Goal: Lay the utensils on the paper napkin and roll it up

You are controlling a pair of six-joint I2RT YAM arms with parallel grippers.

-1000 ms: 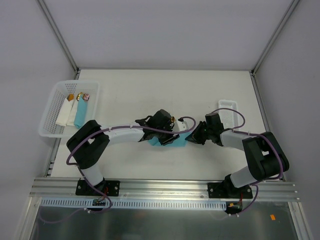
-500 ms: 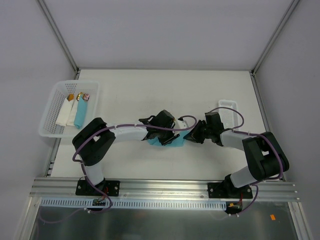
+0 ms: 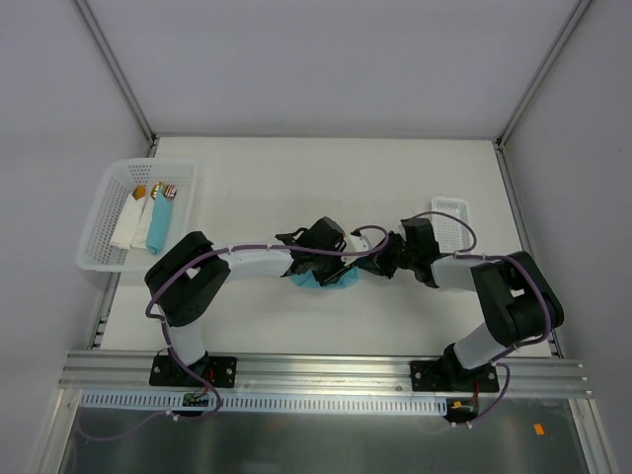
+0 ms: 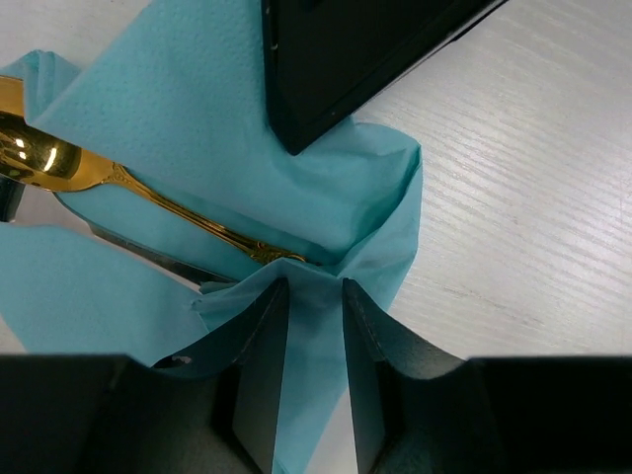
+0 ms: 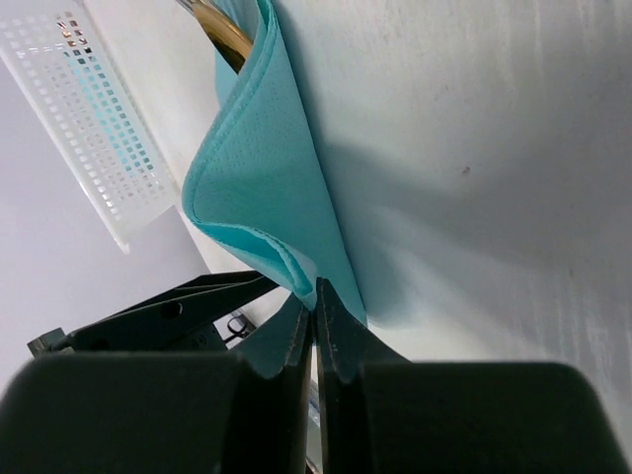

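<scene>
Two hands meet mid-tabletop (image 3: 247,178) over the paper napkin (image 4: 197,128), which lies folded around the golden utensils (image 4: 59,158) — a spoon bowl shows. The left hand (image 4: 314,326) pinches a napkin fold between its fingers; the right hand (image 5: 314,331) (clamped nearly flat) grips the napkin's edge.

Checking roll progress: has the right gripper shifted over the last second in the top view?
Yes. The right gripper has moved left, away from the small white basket, still pinching the paper napkin.
</scene>
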